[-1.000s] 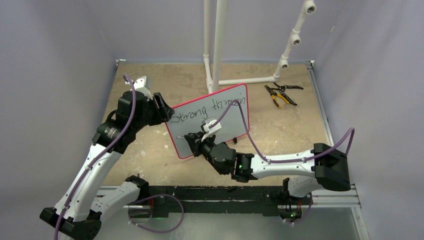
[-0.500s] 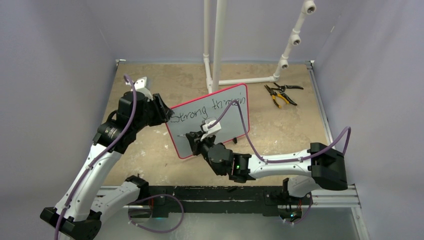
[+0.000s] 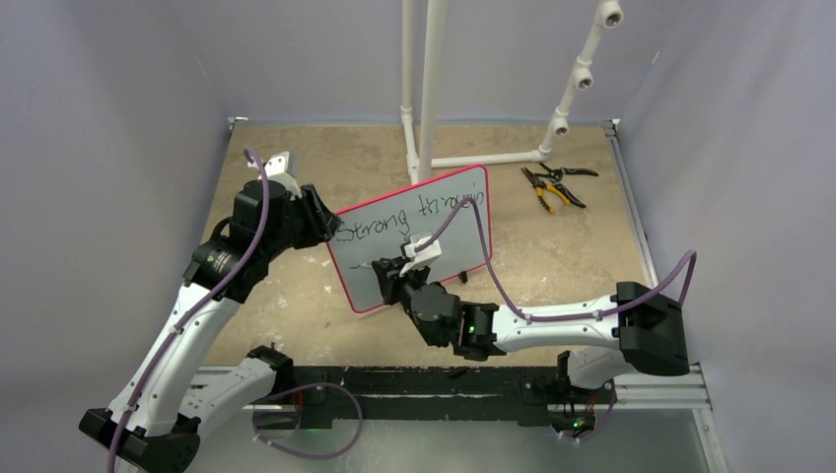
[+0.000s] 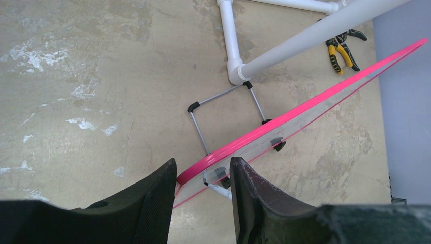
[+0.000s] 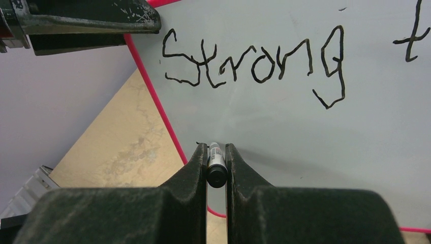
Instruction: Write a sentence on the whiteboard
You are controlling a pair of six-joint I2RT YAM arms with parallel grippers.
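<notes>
Right gripper [image 5: 215, 147] crept rightward, pinching one black cylindrical marker [image 5: 216, 170]; left gripper [image 4: 203, 165] straddles one glossy red-rimmed whiteboard [image 5: 330, 132], grip unclear.

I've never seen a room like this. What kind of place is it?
Probably a robot test booth in a lab. A left arm and a right arm are fixed at the edge of the table, plain walls box it in, and a white pipe frame stands at the back.
</notes>
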